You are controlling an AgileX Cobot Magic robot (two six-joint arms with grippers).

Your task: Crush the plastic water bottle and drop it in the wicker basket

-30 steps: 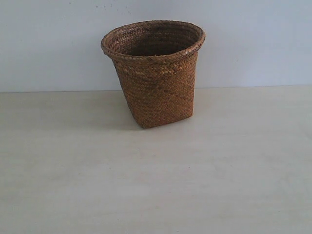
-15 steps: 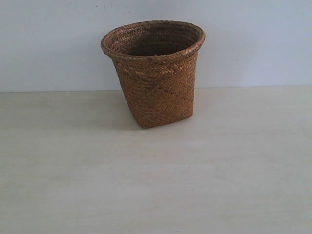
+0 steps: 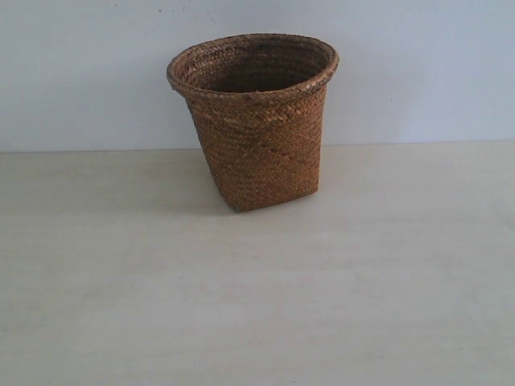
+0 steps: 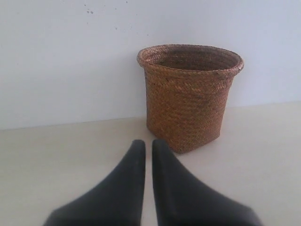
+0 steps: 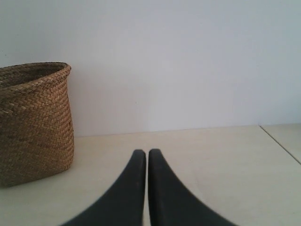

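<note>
Wicker basket upright on pale table, ahead of both grippers.
Left gripper and right gripper black, tapered, pressed together; basket tightly woven, rolled rim, squarish base.

no legible text on anything

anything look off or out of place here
Only one oddity: no plastic water bottle shows in any view. The wicker basket stands upright and intact; left gripper and right gripper are shut, empty.
</note>
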